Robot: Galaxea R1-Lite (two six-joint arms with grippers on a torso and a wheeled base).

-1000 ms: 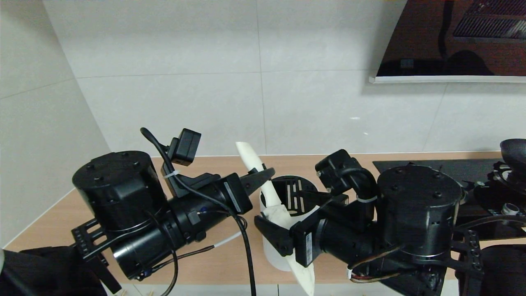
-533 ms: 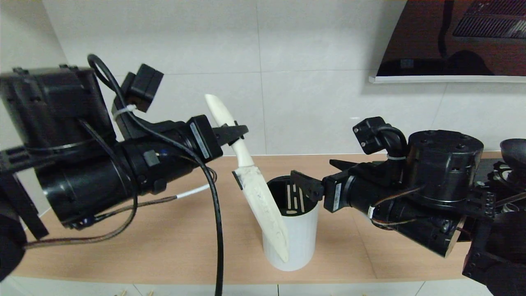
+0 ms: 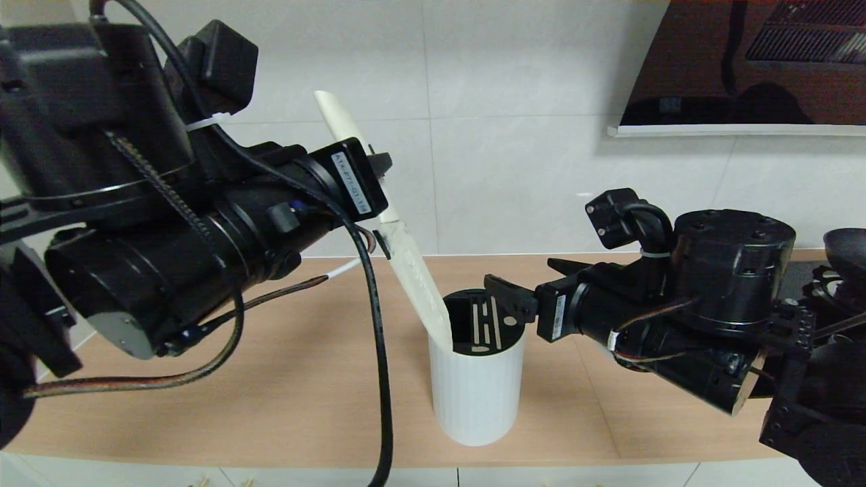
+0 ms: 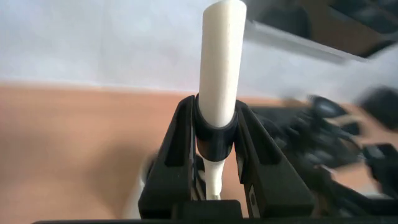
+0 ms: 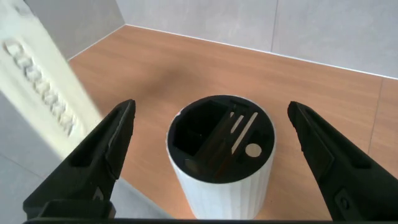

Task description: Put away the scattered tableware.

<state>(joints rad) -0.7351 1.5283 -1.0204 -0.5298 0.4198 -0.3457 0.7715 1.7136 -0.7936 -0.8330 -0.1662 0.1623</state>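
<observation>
— Slotting the knife (image 3: 413,277) into the holder (image 3: 477,385) is looking like the step; the left gripper (image 4: 214,124) is pinching its handle, tip at the rim, near the front edge of the worktop (image 3: 270,379).
— Beside it the right gripper (image 3: 519,270) is gaping. Next: centring the blade, then lowering.

The knife (image 3: 413,277) is cream-white, handle and blade alike. It hangs tilted, handle up and blade pointing down, with the left gripper (image 3: 380,164) clamped on the handle. Its tip is at the holder's (image 3: 477,392) near left rim; whether it is inside is unclear. The holder, a white ribbed cylinder with a black slotted insert, stands upright on the counter (image 3: 304,379).
</observation>
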